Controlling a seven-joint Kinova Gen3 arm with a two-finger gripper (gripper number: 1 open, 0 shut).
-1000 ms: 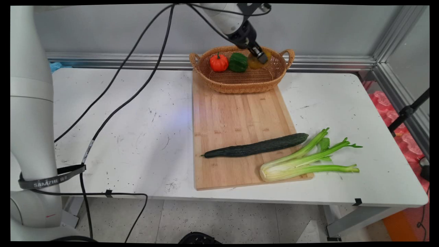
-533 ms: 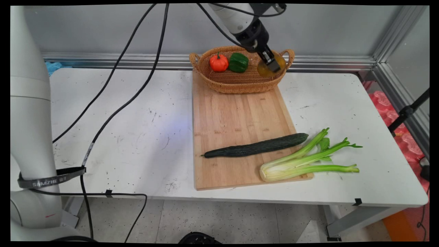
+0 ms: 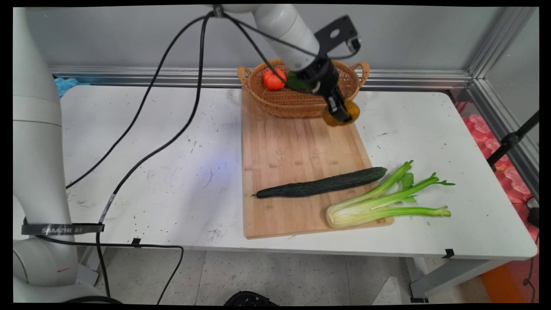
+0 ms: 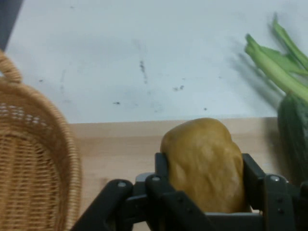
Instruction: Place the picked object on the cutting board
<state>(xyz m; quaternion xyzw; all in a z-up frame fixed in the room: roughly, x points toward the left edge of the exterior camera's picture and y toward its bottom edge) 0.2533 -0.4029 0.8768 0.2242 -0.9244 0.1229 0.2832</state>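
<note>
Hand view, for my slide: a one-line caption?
Gripper shut on a potato above the cutting board, wicker basket alongside.

Item count: table surface, basket and gripper.

One wicker basket is present, containing one orange-red pumpkin-shaped vegetable and one green pepper, the latter partly hidden behind the arm. One wooden cutting board lies on one white table. On the board: one cucumber and one celery bunch, showing three main stalks. One yellow-brown potato is held in one black two-finger gripper. Produce total: five items, one of each kind.
</note>
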